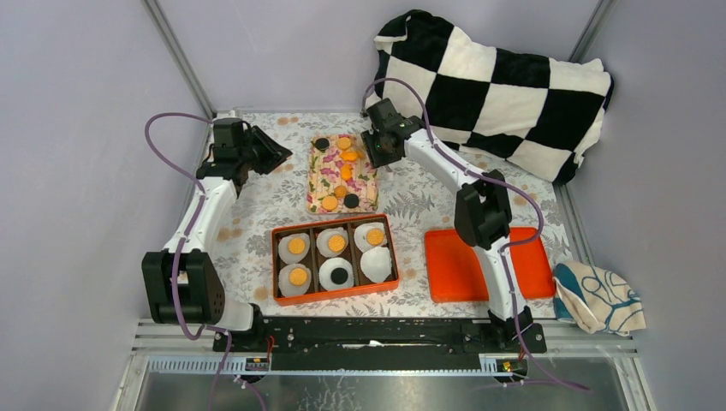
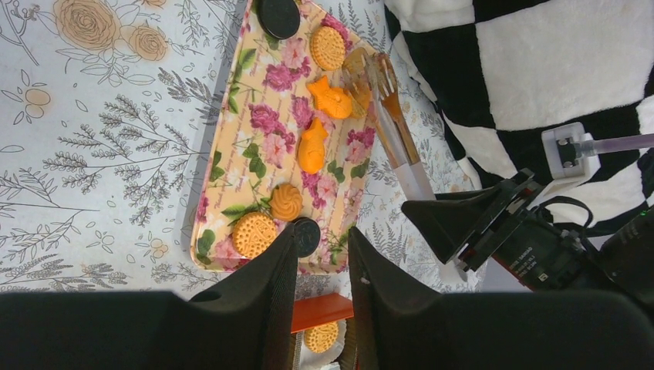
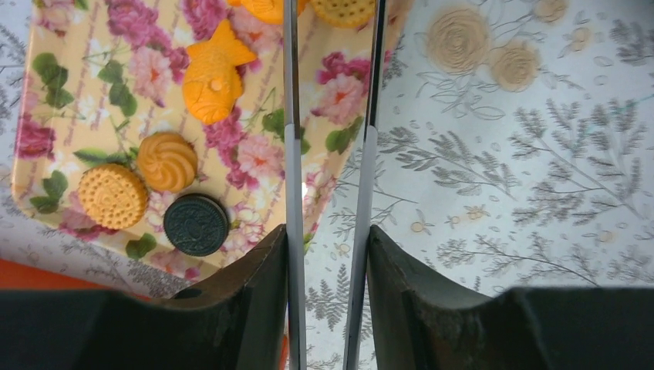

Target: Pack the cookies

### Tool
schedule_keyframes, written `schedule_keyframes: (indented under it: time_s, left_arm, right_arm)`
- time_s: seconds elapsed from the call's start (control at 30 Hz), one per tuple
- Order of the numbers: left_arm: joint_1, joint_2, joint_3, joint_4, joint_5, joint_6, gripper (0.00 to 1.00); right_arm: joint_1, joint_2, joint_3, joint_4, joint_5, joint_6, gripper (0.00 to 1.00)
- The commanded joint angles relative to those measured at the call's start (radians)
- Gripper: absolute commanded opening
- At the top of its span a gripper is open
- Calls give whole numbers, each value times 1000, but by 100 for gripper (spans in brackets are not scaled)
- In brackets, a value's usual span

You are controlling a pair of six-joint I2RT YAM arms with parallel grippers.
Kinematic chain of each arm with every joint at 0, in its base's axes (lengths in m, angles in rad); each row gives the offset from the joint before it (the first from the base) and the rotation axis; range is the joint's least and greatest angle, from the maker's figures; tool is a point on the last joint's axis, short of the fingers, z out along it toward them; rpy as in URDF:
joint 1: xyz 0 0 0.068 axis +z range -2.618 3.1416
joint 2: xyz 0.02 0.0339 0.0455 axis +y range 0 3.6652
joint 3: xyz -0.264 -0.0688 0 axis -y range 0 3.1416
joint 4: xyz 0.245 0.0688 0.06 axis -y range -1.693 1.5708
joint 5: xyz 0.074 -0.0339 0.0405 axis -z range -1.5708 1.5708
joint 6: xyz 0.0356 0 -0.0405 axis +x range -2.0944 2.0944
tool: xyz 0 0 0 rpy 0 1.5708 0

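Note:
Several cookies lie on a floral tray: orange ones and two black ones. An orange box holds six white paper cups; four carry an orange cookie, one a black cookie, and one is empty. My right gripper is shut on tongs at the tray's far right edge; the tong tips reach the cookies at the far end. My left gripper hangs left of the tray, slightly open and empty.
A flat orange lid lies right of the box. A black-and-white checkered cushion fills the back right. A folded cloth sits at the right edge. Grey walls enclose the patterned table.

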Motion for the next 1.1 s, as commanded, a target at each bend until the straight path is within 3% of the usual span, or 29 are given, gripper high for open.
schedule_keyframes:
  time_s: [0.0, 0.4, 0.73, 1.07]
  left_arm:
    - [-5, 6, 16, 32, 3, 22, 35]
    - [-10, -13, -21, 42, 15, 10, 35]
    - [-15, -36, -21, 40, 17, 7, 34]
    - [-17, -55, -34, 40, 27, 0, 34]
  right_arm:
    - [6, -73, -68, 41, -129, 29, 44]
    - [6, -261, -314, 34, -71, 54, 47]
    - [6, -256, -278, -16, -40, 45, 48]
    - [6, -155, -127, -126, 22, 13, 47]
